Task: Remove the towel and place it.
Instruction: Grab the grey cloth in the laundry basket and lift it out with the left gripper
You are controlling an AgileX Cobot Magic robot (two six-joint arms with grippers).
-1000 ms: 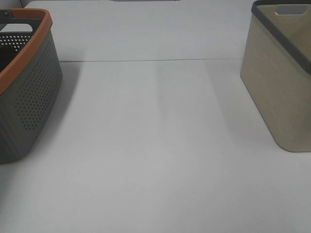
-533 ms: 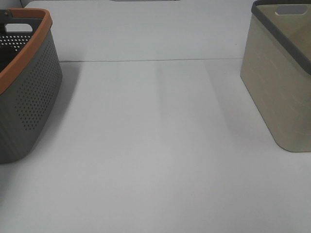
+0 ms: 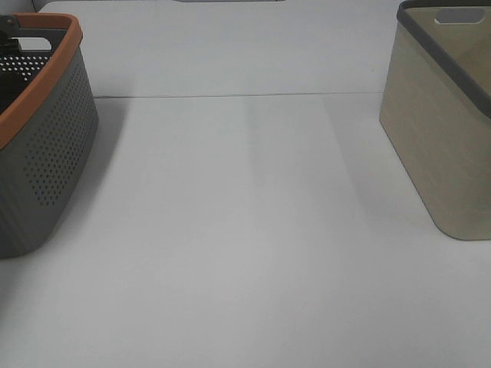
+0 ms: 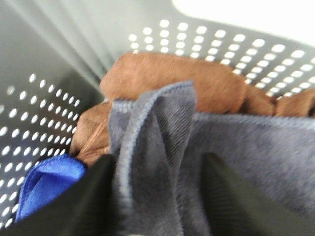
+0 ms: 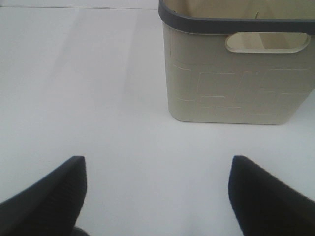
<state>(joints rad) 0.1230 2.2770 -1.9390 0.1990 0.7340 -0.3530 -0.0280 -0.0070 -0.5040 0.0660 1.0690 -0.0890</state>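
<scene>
Towel (image 4: 246, 157) – dark, hemmed edge showing – lies inside the grey perforated basket (image 3: 54, 146), on top of a brown cloth (image 4: 172, 78), with a blue cloth (image 4: 47, 182) down beside it against the basket wall. A raised fold of the towel stands directly between the two fingers of the left gripper (image 4: 158, 157), filling the gap. Jaws fairly narrow; cannot tell whether they actually clamp the fold. View blurred.

Right gripper (image 5: 158, 160) – jaws wide apart, nothing between them – hangs over the bare white table (image 3: 245, 230), facing the beige basket (image 5: 236, 83). The two baskets stand well apart at opposite sides of the table.
</scene>
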